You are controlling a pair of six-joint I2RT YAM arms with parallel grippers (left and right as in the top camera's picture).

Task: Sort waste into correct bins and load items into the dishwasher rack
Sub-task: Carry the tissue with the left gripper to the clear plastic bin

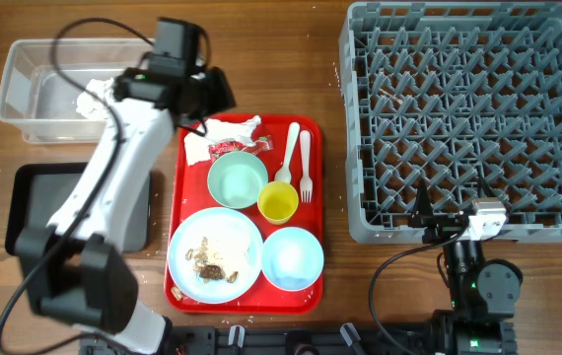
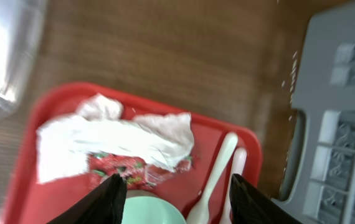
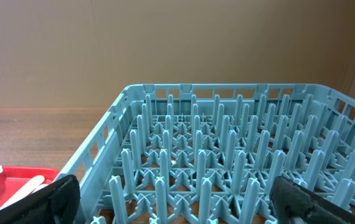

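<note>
A crumpled white napkin (image 1: 224, 135) and a red-and-white wrapper (image 1: 228, 148) lie at the back of the red tray (image 1: 313, 197); both show in the left wrist view, napkin (image 2: 112, 140), wrapper (image 2: 112, 168). My left gripper (image 1: 217, 94) is open and empty above the tray's back edge; it also shows in the left wrist view (image 2: 174, 199). On the tray stand the mint-green bowl (image 1: 238, 178), yellow cup (image 1: 278, 202), white spoon (image 1: 288, 153), fork (image 1: 305, 168), pale blue bowl (image 1: 292, 257) and pale blue plate (image 1: 214, 253) with food scraps (image 1: 212, 262). My right gripper (image 3: 177, 199) is open at the grey rack (image 1: 468, 118).
The clear tub (image 1: 39, 84) at the back left holds a white napkin (image 1: 99, 99). The black tray (image 1: 35, 202) lies in front of it, partly under my left arm. The rack holds nothing that I can see.
</note>
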